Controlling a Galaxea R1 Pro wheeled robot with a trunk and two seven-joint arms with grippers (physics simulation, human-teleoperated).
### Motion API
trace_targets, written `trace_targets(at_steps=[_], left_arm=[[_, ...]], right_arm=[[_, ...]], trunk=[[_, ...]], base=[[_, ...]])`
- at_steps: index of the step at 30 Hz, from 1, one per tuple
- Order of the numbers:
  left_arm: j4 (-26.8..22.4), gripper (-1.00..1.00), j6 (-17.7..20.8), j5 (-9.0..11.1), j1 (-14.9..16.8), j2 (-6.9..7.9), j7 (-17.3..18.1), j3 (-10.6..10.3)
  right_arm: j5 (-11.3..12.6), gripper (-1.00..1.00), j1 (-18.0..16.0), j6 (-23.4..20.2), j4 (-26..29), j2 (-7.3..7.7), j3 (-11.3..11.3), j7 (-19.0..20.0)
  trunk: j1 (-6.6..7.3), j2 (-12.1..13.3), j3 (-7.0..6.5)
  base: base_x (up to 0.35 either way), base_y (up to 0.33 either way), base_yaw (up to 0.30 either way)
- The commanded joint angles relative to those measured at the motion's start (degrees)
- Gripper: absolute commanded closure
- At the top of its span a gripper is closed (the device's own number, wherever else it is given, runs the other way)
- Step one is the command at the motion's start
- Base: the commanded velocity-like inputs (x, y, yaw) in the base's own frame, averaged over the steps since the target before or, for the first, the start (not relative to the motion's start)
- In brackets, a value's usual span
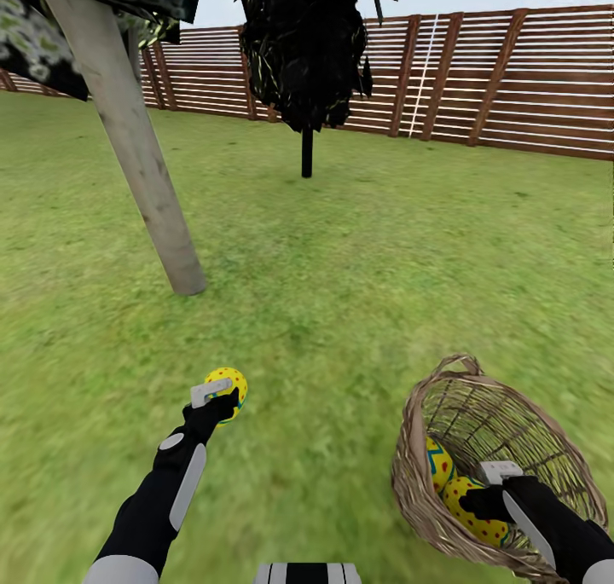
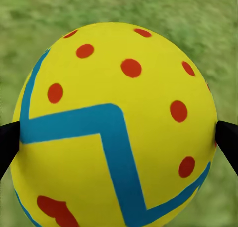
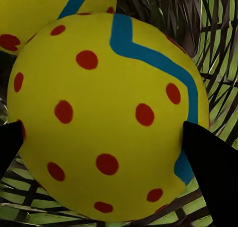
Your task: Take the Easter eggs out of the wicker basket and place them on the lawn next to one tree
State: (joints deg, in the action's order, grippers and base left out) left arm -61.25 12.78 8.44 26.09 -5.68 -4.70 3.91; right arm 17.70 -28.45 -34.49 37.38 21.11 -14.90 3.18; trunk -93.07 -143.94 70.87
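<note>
My left gripper (image 1: 223, 396) is shut on one yellow Easter egg (image 1: 228, 384) with red spots and a blue zigzag, held just above the lawn (image 1: 341, 294). In the left wrist view that egg (image 2: 116, 122) sits between both black fingertips (image 2: 227, 142). The wicker basket (image 1: 503, 413) lies tilted on the grass at the lower right, its mouth toward me. My right gripper (image 1: 488, 492) reaches inside it and is shut on a second egg (image 1: 474, 516), (image 3: 104, 117). A third egg (image 1: 438, 465), (image 3: 44, 13) rests beside it. Two trees are in view.
A leaning pale trunk (image 1: 128, 141) with dark foliage rises from the grass at the left. A thin black trunk under a black crown (image 1: 307, 64) stands farther back in the middle. A brown slat fence (image 1: 512, 81) closes the garden behind. Grass stretches between them.
</note>
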Motion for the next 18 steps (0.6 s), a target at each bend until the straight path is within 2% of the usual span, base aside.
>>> trace_targets(at_steps=[1,5,8,9,18], left_arm=[[-0.1,1.0,0.3,0.6,0.0,-0.03,-0.2,0.0],[0.0,1.0,0.3,0.5,0.0,-0.09,-0.2,0.0],[0.1,1.0,0.3,0.4,0.0,-0.15,-0.1,0.0],[0.2,1.0,0.3,0.4,0.0,-0.16,-0.1,0.0],[0.2,1.0,0.4,0.5,0.0,-0.21,0.0,0.0]], right_arm=[[0.0,1.0,0.0,-0.2,0.1,0.1,-0.2,0.2],[-0.1,1.0,0.0,-0.2,0.1,0.07,-0.2,0.2],[-2.8,1.0,0.0,-0.1,0.1,-0.05,-0.2,0.2],[-3.1,1.0,0.0,-0.1,0.1,-0.08,-0.2,0.2],[-3.3,1.0,0.0,-0.1,0.1,-0.19,-0.2,0.2]], trunk=[[0.03,0.0,-0.18],[0.14,0.1,-1.07],[0.21,0.1,-1.73],[0.24,0.1,-1.95],[0.47,0.2,-3.95]], base=[[0.0,0.0,0.0],[0.0,0.0,0.0],[0.0,0.0,0.0],[0.0,0.0,0.0],[0.0,0.0,0.0]])
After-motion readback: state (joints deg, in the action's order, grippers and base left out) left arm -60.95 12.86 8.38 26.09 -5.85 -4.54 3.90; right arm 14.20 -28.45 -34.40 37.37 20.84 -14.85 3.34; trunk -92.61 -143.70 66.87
